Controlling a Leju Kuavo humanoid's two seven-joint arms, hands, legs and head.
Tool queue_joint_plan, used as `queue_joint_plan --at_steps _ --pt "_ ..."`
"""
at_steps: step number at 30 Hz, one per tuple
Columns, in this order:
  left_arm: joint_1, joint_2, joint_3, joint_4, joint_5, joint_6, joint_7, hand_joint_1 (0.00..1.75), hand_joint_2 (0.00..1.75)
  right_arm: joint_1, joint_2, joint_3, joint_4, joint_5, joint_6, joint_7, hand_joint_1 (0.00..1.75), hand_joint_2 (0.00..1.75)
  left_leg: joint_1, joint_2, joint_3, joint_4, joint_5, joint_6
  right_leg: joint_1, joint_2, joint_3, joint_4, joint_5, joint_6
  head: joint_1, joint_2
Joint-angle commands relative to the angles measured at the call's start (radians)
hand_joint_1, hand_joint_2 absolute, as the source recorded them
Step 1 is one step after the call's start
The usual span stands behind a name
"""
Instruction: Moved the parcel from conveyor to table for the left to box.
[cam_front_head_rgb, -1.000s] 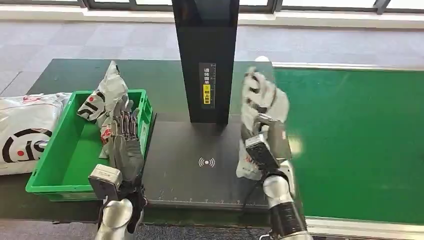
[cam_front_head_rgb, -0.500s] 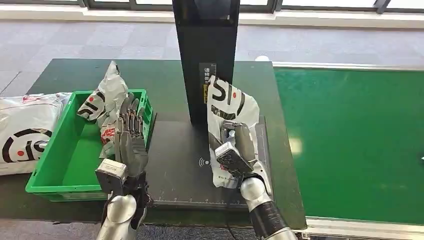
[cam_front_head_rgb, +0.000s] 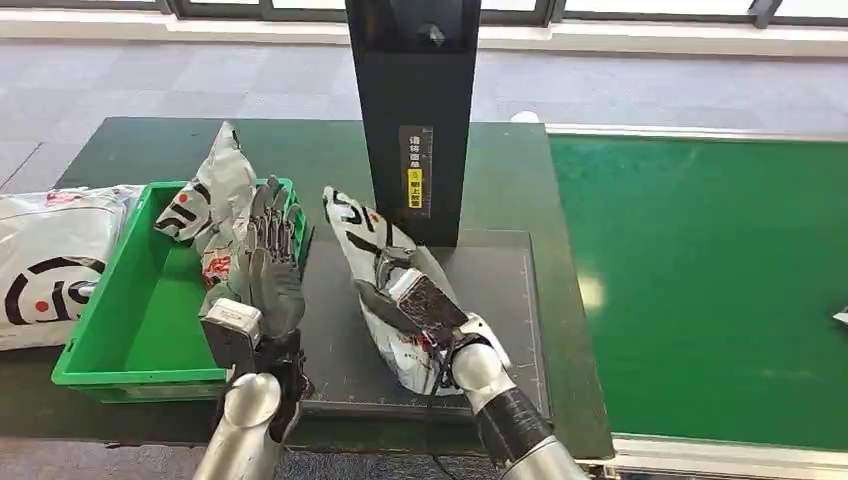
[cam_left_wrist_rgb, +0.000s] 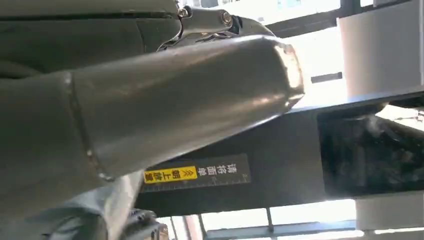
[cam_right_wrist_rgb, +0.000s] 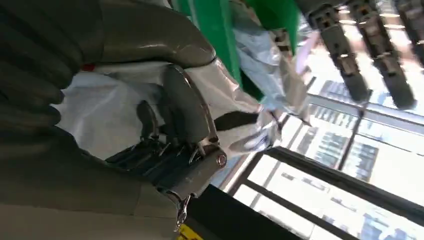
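Parcel (cam_front_head_rgb: 385, 285) sits gripped in my right hand (cam_front_head_rgb: 405, 300), low over the scanner pad (cam_front_head_rgb: 500, 290) just beside the green crate (cam_front_head_rgb: 120, 330); contact unclear. Next I release; left hand (cam_front_head_rgb: 265, 270), fingers apart and empty, stays by the crate.

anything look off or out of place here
One thing: a white parcel in the green bin stands propped on end against the bin's wall, poking above the rim rather than lying flat. Otherwise the right hand holds its parcel over the black platform, and the left hand is open, fingers spread.
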Motion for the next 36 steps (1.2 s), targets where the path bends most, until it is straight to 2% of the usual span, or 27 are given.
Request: queue_joint_plan --at_steps 1,5,11,12,18,21,25,30,31,36 --pt "0.009 0.016 0.023 0.011 -0.012 0.029 0.01 0.0 0.0 0.033 -0.127 -0.012 -0.092 0.011 0.099 0.035 0.0 1.75 0.0 -0.002 0.003 -0.003 0.0 0.001 0.0 -0.003 0.004 -0.003 0.0 0.0 0.0 0.0" --pt "0.004 0.014 0.02 0.013 -0.013 0.033 0.012 0.0 0.0 0.034 -0.118 -0.018 -0.093 0.016 0.106 0.039 0.0 1.75 0.0 0.0 0.0 -0.001 0.0 0.001 0.0 -0.001 0.001 -0.002 0.0 0.0 0.0 0.0" --pt "0.01 -0.026 0.025 -0.015 -0.087 0.239 0.047 0.0 0.0 0.003 -0.12 -0.039 -0.019 0.045 0.133 0.023 0.0 1.75 0.0 0.0 0.001 -0.001 0.0 0.001 0.0 -0.001 0.001 -0.002 0.0 0.0 0.0 0.0" --pt "0.014 -0.021 0.013 -0.021 -0.099 0.266 0.053 0.0 0.0 0.003 -0.124 -0.035 -0.016 0.089 0.079 0.031 0.0 1.75 0.0 0.0 0.001 -0.001 0.0 0.001 0.0 -0.001 0.001 -0.002 0.0 0.0 0.0 0.0" --pt "0.039 -0.013 0.008 -0.051 -0.107 0.309 0.048 0.0 0.0 0.0 -0.144 -0.071 -0.03 0.215 -0.079 0.121 0.0 1.75 0.0 0.0 0.001 -0.001 0.0 0.001 0.0 -0.001 0.001 -0.002 0.0 0.0 0.0 0.0" --pt "0.036 -0.009 0.002 -0.051 -0.097 0.295 0.046 0.0 0.0 0.012 -0.145 -0.085 -0.057 0.209 -0.104 0.099 0.0 1.75 0.0 0.0 0.001 -0.001 0.0 0.001 0.0 -0.002 0.002 -0.003 0.0 0.0 0.0 0.0" --pt "0.006 0.009 -0.013 0.02 -0.089 0.258 0.005 0.0 0.0 0.099 -0.154 -0.129 -0.237 0.122 -0.113 -0.002 0.0 1.75 0.0 -0.002 0.001 -0.002 0.0 0.001 0.0 -0.003 0.002 -0.003 0.0 0.0 0.0 0.0" --pt "-0.015 0.014 -0.021 0.062 -0.103 0.22 0.006 0.0 0.0 0.131 -0.152 -0.169 -0.283 0.08 -0.098 -0.007 0.0 1.75 0.0 -0.003 0.001 -0.002 0.001 0.001 0.0 -0.004 0.002 -0.003 0.0 0.0 0.0 0.0" --pt "-0.016 0.016 -0.024 0.06 -0.119 0.215 0.018 0.0 0.0 0.126 -0.148 -0.173 -0.273 0.083 -0.102 -0.008 0.0 0.0 0.0 -0.001 0.001 -0.001 0.0 0.001 0.0 -0.002 0.001 -0.002 0.0 0.0 0.0 0.0" --pt "0.001 0.033 -0.028 0.06 -0.207 0.144 0.066 0.0 0.0 0.058 -0.138 -0.198 -0.197 0.068 -0.094 -0.017 0.0 0.0 -0.001 0.001 0.002 -0.002 0.001 0.001 0.0 0.0 0.001 -0.003 0.001 0.0 0.0 0.0"
